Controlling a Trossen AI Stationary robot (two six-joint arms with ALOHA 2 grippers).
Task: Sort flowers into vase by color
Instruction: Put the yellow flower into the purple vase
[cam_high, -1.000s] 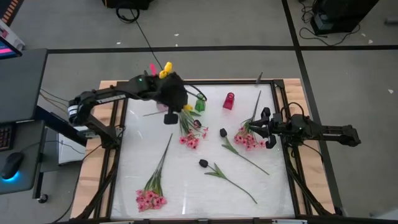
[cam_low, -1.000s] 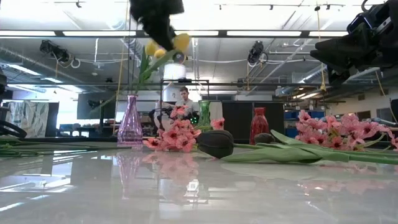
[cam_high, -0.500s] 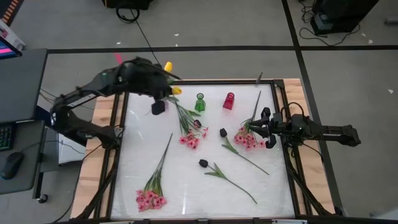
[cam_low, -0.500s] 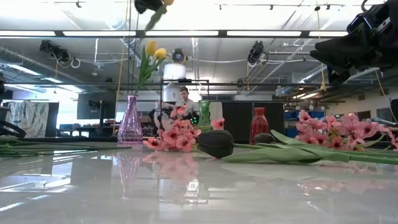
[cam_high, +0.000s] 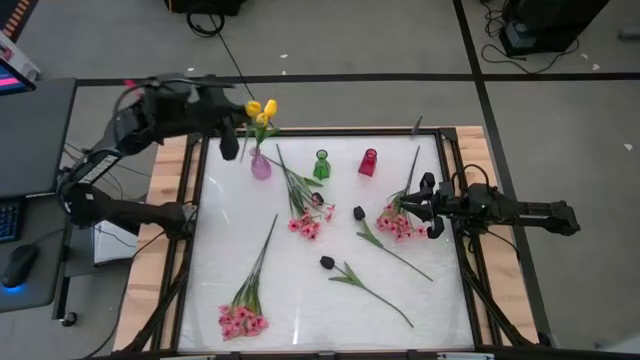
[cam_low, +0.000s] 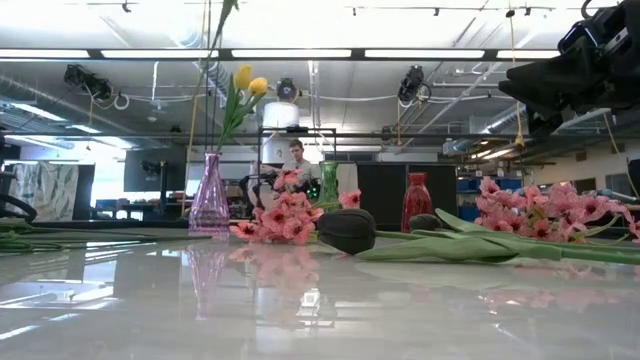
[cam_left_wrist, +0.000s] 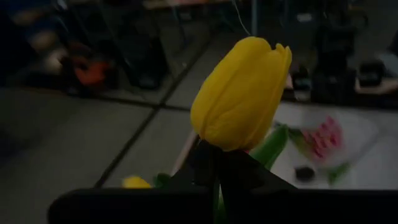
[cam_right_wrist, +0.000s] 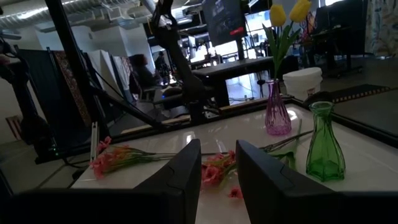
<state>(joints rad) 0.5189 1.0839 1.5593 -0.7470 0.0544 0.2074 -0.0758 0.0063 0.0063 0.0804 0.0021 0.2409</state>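
The bench (cam_high: 320, 300) has a glossy white top inside a dark frame with pale wood strips along its sides; the low view shows it mirroring the ceiling lights and the flowers. Near the far edge stand three small vases in a row: a purple vase (cam_high: 260, 165) toward the far left corner with two yellow tulips (cam_high: 260, 108) upright in it, a green vase (cam_high: 321, 166) beside it, and a red vase (cam_high: 368, 162) further right. A pink spray (cam_high: 303, 222) lies near the middle, another pink spray (cam_high: 240, 318) near the front left corner, and a third pink spray (cam_high: 397, 224) by the right edge; three dark tulips (cam_high: 327, 262) lie toward the middle and front.

The left hand (cam_high: 229, 140) is raised beyond the far left corner, fingers closed; in its wrist view a yellow tulip (cam_left_wrist: 242, 93) stands just past them, held by its stem. The right hand (cam_high: 430, 205) waits at the right edge, its fingers (cam_right_wrist: 186, 171) slightly parted with nothing between them.

Grey floor with dark tape lines surrounds the bench; a desk with a mouse sits to the left; beyond lies a workshop with strip lights, where a person (cam_low: 296, 160) sits.
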